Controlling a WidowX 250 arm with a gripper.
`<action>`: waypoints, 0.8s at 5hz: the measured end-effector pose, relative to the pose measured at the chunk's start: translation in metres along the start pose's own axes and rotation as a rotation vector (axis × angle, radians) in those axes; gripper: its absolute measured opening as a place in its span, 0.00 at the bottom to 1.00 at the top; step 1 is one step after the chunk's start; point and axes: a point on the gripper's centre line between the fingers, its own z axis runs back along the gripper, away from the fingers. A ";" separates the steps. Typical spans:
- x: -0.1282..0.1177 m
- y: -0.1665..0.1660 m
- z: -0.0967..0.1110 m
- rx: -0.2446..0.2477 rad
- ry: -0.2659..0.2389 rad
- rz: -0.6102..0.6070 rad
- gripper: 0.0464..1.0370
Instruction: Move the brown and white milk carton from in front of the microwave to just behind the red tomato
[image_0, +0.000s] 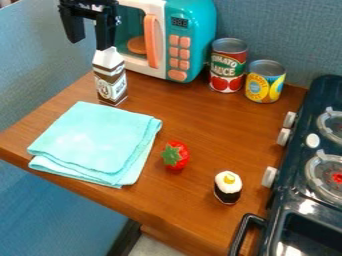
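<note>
Gripper (89, 44): one, black, hung at the upper left of the view; fingers set wide apart, nothing seen held between them. Carton (112, 82): one, brown and white, upright, directly below the finger nearer the microwave; contact cannot be told. Handling, as judged: centre the opening over the peaked top before lowering, fingers astride the flat sides; close gently, since a card body may dent and a narrow base may tip; keep clear of the microwave alongside. Surface and room, by size, placed from the gripper: blue-grey partition (280, 30), behind; brown wooden table (200, 112), beneath; dark toy stove (304, 125), far right; turquoise toy microwave (194, 25), just right, with orange handle; folded aqua cloth (93, 140), below, nearer the viewer; tomato sauce can (228, 65) and yellow-labelled can (266, 81), right, beyond the microwave; red toy fruit (175, 156), lower right; white-topped dark toy piece (228, 187), farther lower right.
</note>
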 end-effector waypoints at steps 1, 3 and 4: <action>-0.001 -0.001 -0.017 -0.016 0.047 0.001 0.96; 0.005 0.008 -0.014 0.034 0.032 0.002 0.96; 0.009 0.009 -0.015 0.037 0.014 -0.014 0.96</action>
